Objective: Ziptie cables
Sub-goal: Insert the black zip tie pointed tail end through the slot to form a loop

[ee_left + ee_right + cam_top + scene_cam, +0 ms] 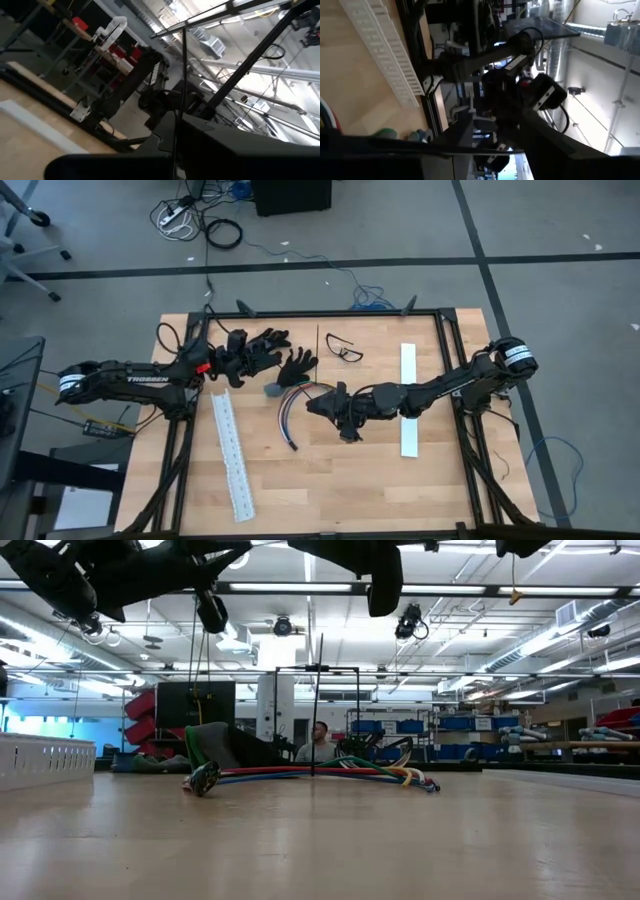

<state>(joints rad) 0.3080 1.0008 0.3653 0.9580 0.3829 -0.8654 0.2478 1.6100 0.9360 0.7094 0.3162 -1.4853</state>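
Note:
The cables (295, 408) lie in a loose bundle in the middle of the table, looped at their right side, with a grey piece (272, 390) at their far-left end. They also show flat on the wood in the low view (320, 776). My left gripper (272, 360) hovers just beyond the bundle's far side, shut on nothing. My right gripper (318, 406) hangs above the bundle's loop, pointing level toward the table's left. A thin black ziptie meets the cables at its lower end (175, 120), not held by my left gripper. The ziptie sticks out of the bundle, rising nearly upright.
A long white slotted strip (232, 455) lies at the near left and a second white strip (408, 400) at the right, under my right arm. A pair of black-framed glasses lies at the far middle. Black frame rails (300, 315) border the table.

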